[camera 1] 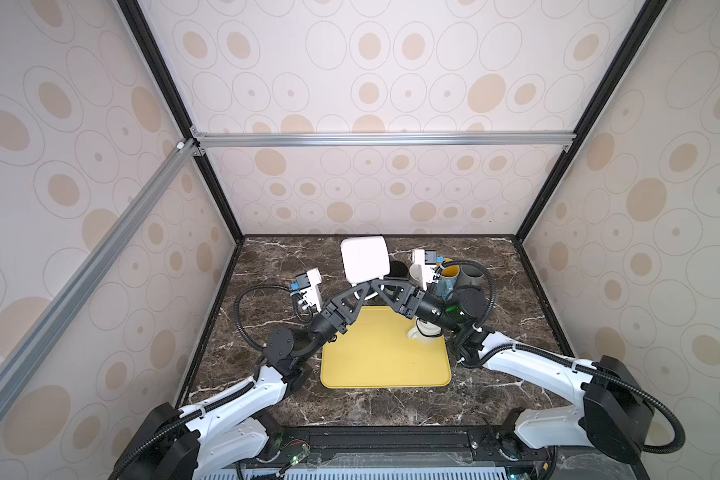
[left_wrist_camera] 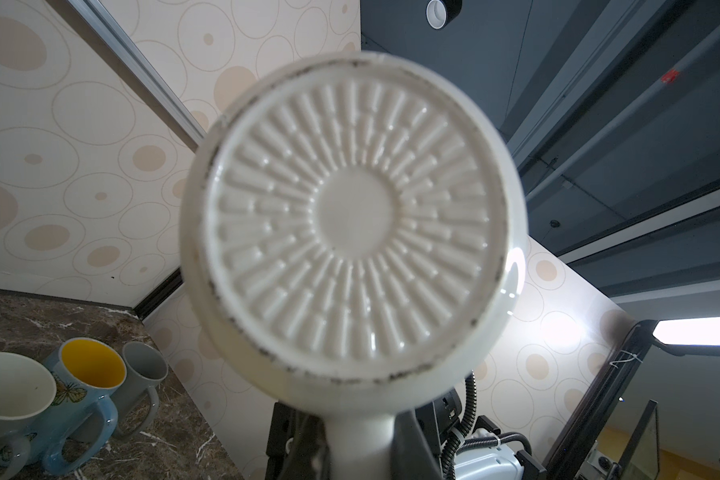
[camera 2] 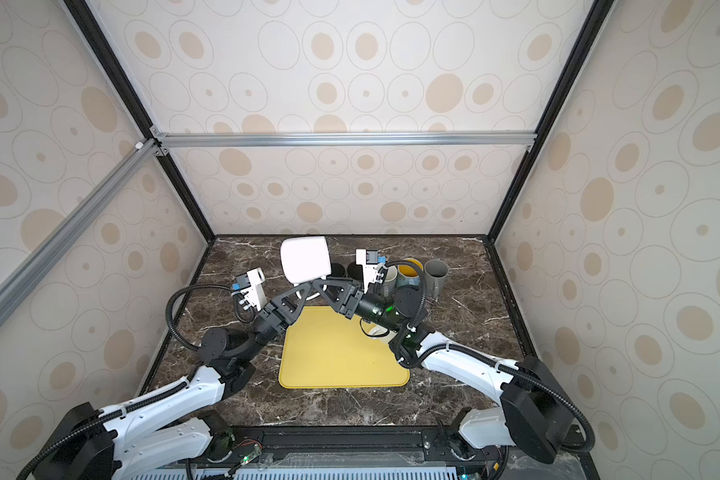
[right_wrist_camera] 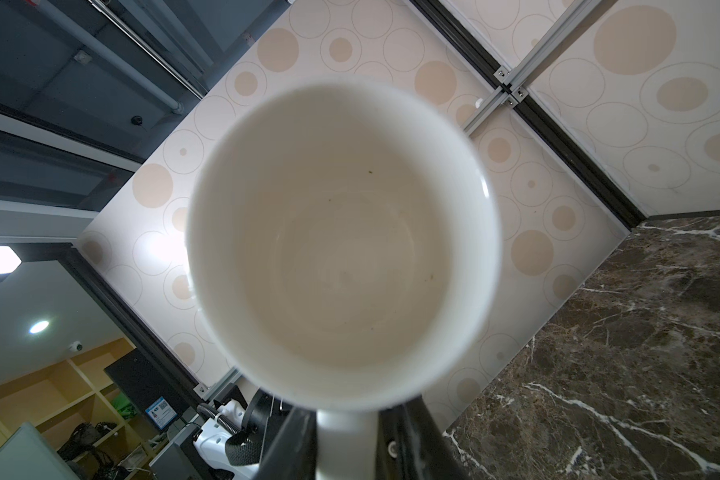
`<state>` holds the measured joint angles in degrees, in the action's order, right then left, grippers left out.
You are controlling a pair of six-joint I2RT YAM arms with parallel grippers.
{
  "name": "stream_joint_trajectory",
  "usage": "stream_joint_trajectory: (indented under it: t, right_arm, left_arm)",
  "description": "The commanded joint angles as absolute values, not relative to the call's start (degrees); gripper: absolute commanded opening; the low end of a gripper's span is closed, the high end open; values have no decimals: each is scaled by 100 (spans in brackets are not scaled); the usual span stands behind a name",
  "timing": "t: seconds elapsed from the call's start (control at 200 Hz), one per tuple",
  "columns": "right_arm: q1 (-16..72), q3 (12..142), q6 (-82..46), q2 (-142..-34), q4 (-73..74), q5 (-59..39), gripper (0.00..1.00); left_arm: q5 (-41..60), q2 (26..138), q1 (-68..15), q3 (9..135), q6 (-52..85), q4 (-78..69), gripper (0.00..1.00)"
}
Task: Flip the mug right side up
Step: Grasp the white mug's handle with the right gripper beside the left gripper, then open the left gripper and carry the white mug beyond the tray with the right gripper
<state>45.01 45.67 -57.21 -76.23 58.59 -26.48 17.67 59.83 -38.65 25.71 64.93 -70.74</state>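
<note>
White mug (camera 1: pixel 364 259) aloft, on its side.
Stiff, slick, breakable ceramic, best held by the handle (left_wrist_camera: pixel 358 424): left claw (left_wrist_camera: pixel 352 446) clamped there; right claw (right_wrist_camera: pixel 346 446) flanks it, grip unclear.

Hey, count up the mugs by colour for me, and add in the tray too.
Yellow tray: 1
White mug, held aloft: 1
Cream mug on that tray: 1
Pale mug, back row: 1
Blue mug, yellow inside: 1
Grey mug: 1
Dark mugs, partly hidden, apparently: 2
Total: 8
</note>
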Motion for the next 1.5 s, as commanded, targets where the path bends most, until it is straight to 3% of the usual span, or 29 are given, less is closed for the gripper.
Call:
stream_joint_trajectory:
  t: [0.0, 0.34, 0.455, 0.605, 0.83, 0.87, 0.895, 0.93, 0.945, 1.496]
  right_arm:
    - [4560, 4755, -5818, -7655, 6134, -2689, 30]
    - [4599, 4819, -5826, -7743, 6092, -2698, 26]
    - [4604, 4829, -5836, -7754, 6096, -2676, 20]
    - [4602, 4803, -5820, -7709, 6131, -2615, 0]
    - [4606, 4746, -5678, -7491, 5899, -2414, 0]
    - [4605, 4729, -5665, -7439, 5825, -2368, 0]
    - [4605, 4714, -5619, -7398, 5783, -2307, 0]
    - [4605, 4664, -5546, -7328, 5730, -2154, 0]
    - [4612, 4644, -5521, -7296, 5712, -2082, 0]
    - [4610, 5098, -4289, -6924, 3509, -535, 0]
  left_arm:
    - [1883, 5937, -3828, 2720, 6530, -7822, 0]
    - [1946, 6036, -3829, 2724, 6592, -7866, 0]
    - [1934, 6039, -3828, 2699, 6591, -7866, 0]
    - [1914, 6025, -3831, 2685, 6583, -7802, 0]
    - [1795, 5916, -3829, 2698, 6448, -7398, 0]
    - [1699, 5862, -3823, 2706, 6381, -7203, 25]
    - [1602, 5806, -3828, 2711, 6337, -7014, 47]
    - [1489, 5724, -3827, 2731, 6218, -6731, 90]
    - [1460, 5684, -3824, 2744, 6166, -6596, 99]
    - [-426, 5166, -3832, 2713, 4628, -2729, 100]
